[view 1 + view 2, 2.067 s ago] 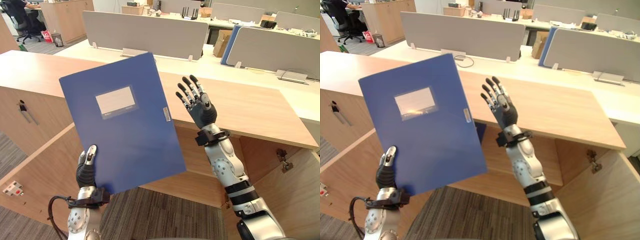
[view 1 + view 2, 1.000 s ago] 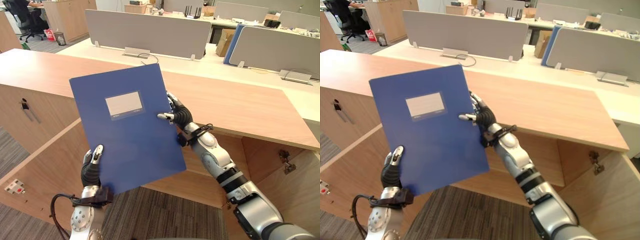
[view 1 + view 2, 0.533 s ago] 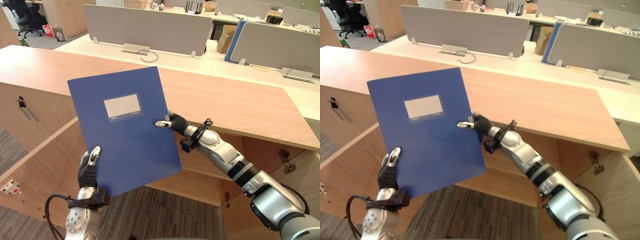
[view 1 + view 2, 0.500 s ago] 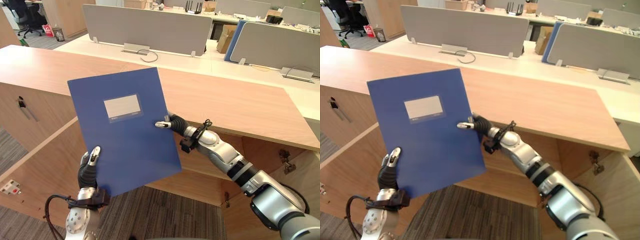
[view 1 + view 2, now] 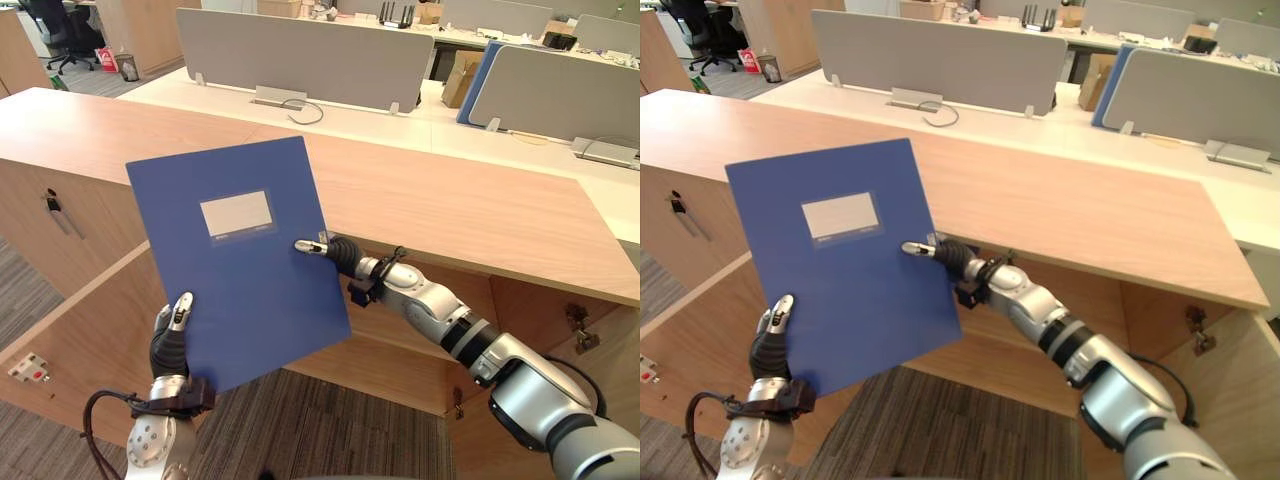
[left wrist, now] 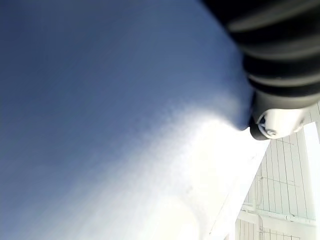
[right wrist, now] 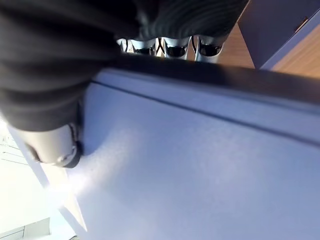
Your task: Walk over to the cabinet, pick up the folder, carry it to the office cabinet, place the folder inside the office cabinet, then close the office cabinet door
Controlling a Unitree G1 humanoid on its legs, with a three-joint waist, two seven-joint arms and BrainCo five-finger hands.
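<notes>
A blue folder (image 5: 240,270) with a pale label stands upright and a little tilted in front of the wooden office cabinet (image 5: 480,210). My left hand (image 5: 168,345) grips its lower left corner, thumb on the front face. From the right, my right hand (image 5: 335,252) pinches the folder's right edge: the thumb lies on the front and the fingers (image 7: 175,47) curl over the edge behind. In the left wrist view the folder's blue face (image 6: 100,100) is pressed close against the hand. The cabinet's opening (image 5: 400,340) is behind and below the folder.
Two cabinet doors hang open, one at the left (image 5: 90,330) and one at the right (image 5: 590,400). A shut door with a handle (image 5: 55,215) is further left. Grey desk dividers (image 5: 300,50) stand behind the cabinet top. Carpet lies below.
My right hand's fingers have curled onto the folder's right edge, and that arm now reaches in lower and flatter. The folder has drifted slightly left. The left hand's grip is unchanged.
</notes>
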